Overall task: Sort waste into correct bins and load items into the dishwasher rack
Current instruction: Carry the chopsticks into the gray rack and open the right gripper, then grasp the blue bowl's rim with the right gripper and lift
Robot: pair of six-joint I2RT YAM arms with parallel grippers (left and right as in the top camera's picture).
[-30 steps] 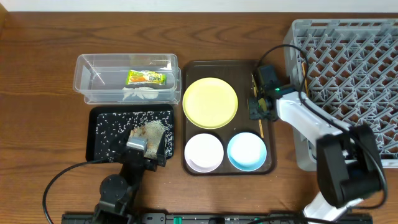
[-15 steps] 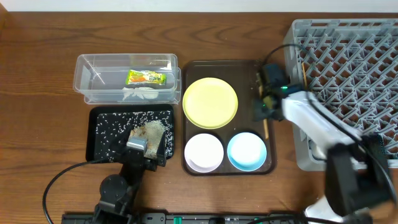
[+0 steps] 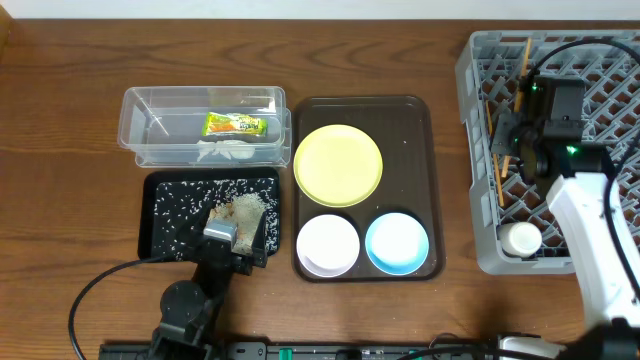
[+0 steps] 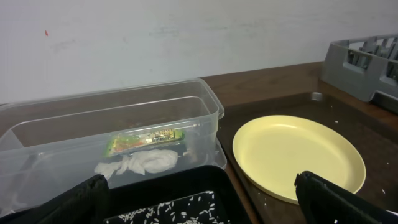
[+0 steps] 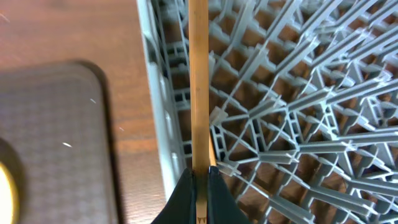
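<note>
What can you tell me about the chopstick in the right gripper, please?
The chopstick is a thin, straight stick of plain light-brown wood. The right gripper is shut on it partway along; it runs above the grey dishwasher rack, just inside a side wall. Whether it touches the lattice is unclear.

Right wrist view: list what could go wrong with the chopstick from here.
1. The right pincer holds the chopstick partway along, so the free ends may swivel or catch a peg of the dishwasher rack.
2. The rack's lattice is open; a stick this thin could drop through a gap or wedge in it on release.
3. The stick hangs close to the rack's side wall; a slightly off release might send it onto the table.
</note>
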